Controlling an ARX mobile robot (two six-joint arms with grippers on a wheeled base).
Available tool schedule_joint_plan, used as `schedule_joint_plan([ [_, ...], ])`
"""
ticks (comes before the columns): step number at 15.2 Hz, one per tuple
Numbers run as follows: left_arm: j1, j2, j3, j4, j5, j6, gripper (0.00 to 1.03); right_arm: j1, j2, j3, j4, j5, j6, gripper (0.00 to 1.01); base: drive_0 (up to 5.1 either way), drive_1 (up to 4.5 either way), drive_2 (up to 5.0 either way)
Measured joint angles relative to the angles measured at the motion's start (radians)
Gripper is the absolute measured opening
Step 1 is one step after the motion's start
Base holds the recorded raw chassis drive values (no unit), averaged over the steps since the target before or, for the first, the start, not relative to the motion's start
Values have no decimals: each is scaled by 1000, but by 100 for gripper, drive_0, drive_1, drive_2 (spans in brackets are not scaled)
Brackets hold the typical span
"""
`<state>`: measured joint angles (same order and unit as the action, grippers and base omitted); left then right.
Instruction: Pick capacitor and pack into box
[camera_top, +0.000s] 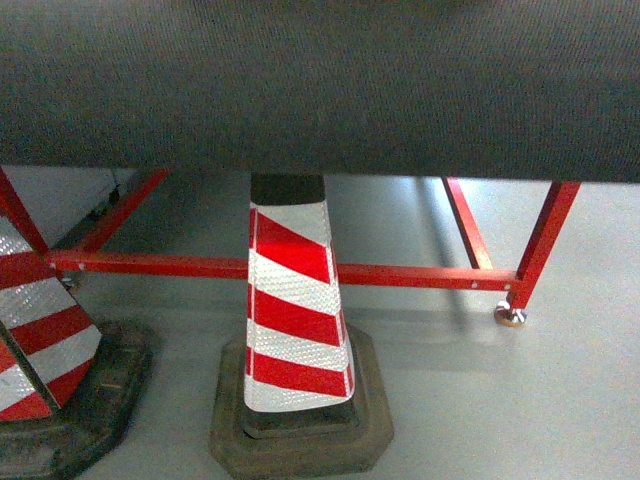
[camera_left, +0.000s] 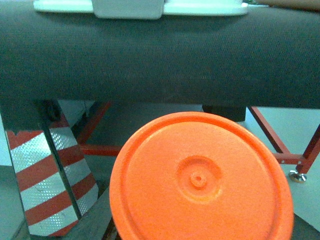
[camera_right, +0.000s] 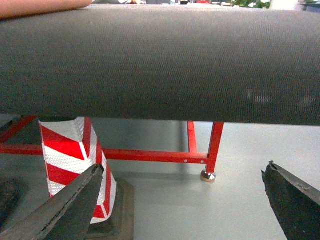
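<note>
The right hand (camera_right: 182, 200) hangs below the dark desk edge (camera_right: 160, 65) with its fingers spread wide and empty. The left hand holds an orange disc (camera_left: 200, 180), which fills part of its view. The box lid (camera_left: 140, 7) peeks over the desk edge above.

My head camera sits low and looks forward and down, under the dark padded edge of the bench (camera_top: 320, 90), close to a red-and-white striped cone (camera_top: 295, 310) on the grey floor (camera_top: 480, 400). Both wrist cameras face that same edge from just below. My left one is partly filled by an orange disc (camera_left: 200, 180); my right one looks out between my own fingers (camera_right: 65, 205). All three share the cone and the red frame (camera_top: 420, 273).
</note>
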<state>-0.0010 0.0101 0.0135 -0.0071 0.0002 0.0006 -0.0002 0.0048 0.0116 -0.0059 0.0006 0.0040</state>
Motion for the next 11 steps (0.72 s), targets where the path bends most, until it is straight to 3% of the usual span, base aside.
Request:
schedule_joint_plan([
  [11, 0, 0, 0, 0, -1, 0, 44, 0, 0, 0, 1, -1, -3, 98, 0, 0, 0],
])
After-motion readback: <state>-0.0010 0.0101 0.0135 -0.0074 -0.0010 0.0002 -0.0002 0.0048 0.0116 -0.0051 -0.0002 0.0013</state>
